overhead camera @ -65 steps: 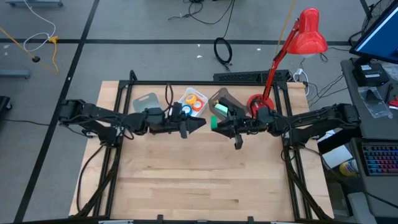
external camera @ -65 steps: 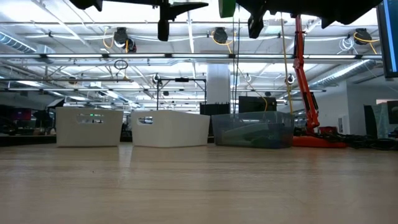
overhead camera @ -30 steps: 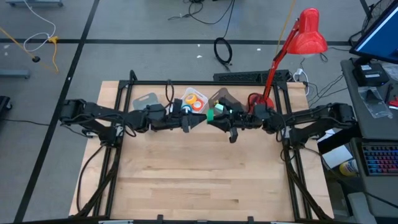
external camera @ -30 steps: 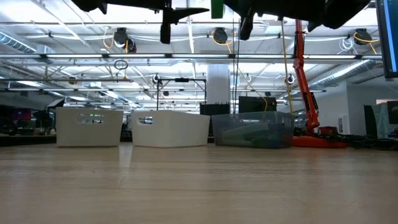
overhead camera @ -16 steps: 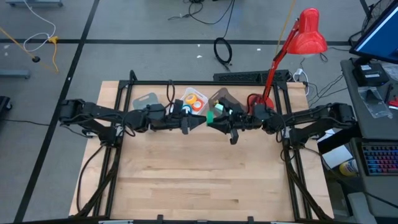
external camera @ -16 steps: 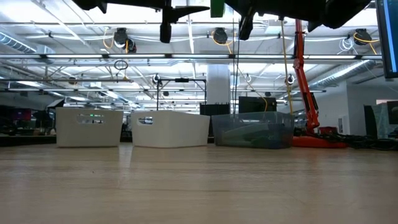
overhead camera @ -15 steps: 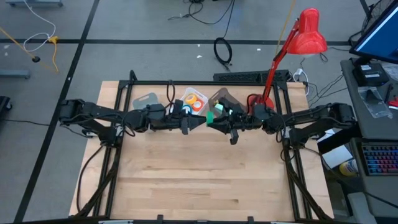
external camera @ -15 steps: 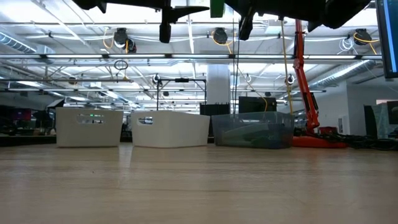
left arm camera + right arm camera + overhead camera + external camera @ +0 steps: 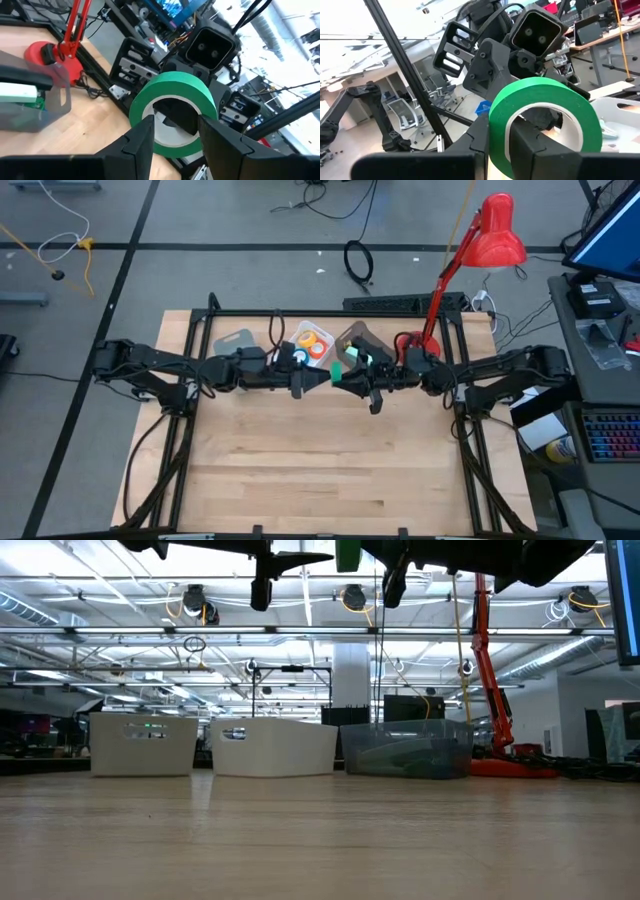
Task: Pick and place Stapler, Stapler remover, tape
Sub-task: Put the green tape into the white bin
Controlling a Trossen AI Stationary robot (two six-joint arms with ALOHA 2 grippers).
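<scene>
green tape (image 9: 172, 112), no legible writing

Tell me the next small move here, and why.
Probably the left gripper should ease forward and close on the green tape roll. The right gripper pinches the roll's wall high above the table, and the left fingers stand apart just in front of it, seemingly not yet gripping.
</scene>
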